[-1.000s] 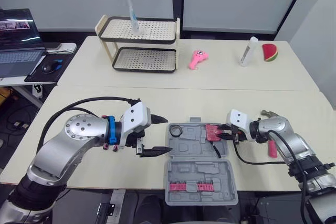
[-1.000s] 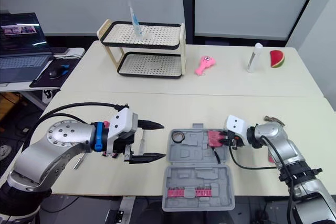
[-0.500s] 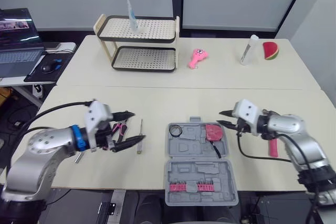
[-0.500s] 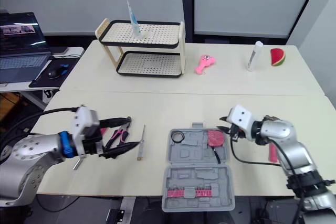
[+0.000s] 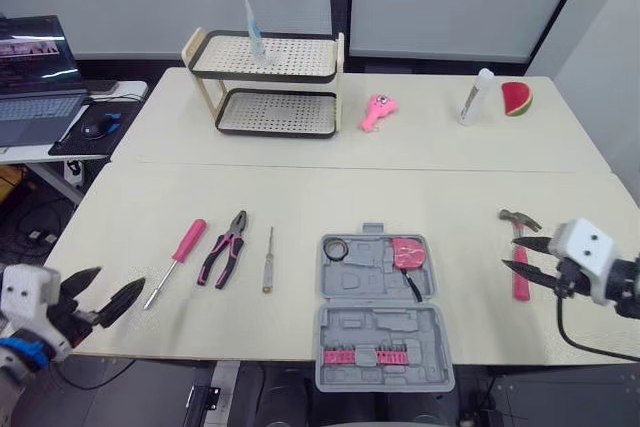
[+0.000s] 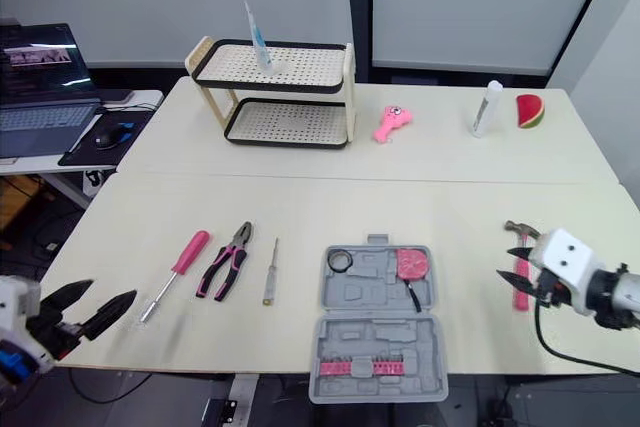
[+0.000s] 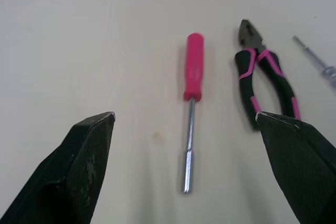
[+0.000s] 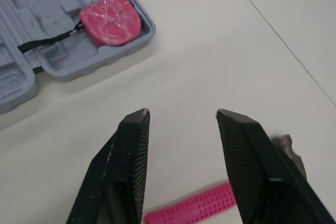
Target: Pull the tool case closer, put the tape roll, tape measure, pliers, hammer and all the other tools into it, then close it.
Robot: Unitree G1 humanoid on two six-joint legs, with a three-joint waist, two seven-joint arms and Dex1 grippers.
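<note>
Arms have drawn back to the cream table's (image 5: 300, 197) near corners, left gripper (image 5: 120, 277) and right gripper (image 5: 508, 253) jaws wide and empty, the pink tape measure (image 5: 407, 251) now in the open grey plastic tool case (image 5: 370, 269), pink-handled hammer (image 5: 521, 285) likely next.

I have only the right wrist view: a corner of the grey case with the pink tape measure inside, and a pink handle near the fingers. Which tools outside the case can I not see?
Observer: Three lie in a row left of the case: a pink screwdriver, pliers and a thin metal tool.
Operator: And where is the tape roll?
Observer: The tape roll sits inside the case, in its far left corner.
Operator: Where is the left gripper?
Observer: The left gripper is open at the near left corner of the table, pointing toward the screwdriver.
</note>
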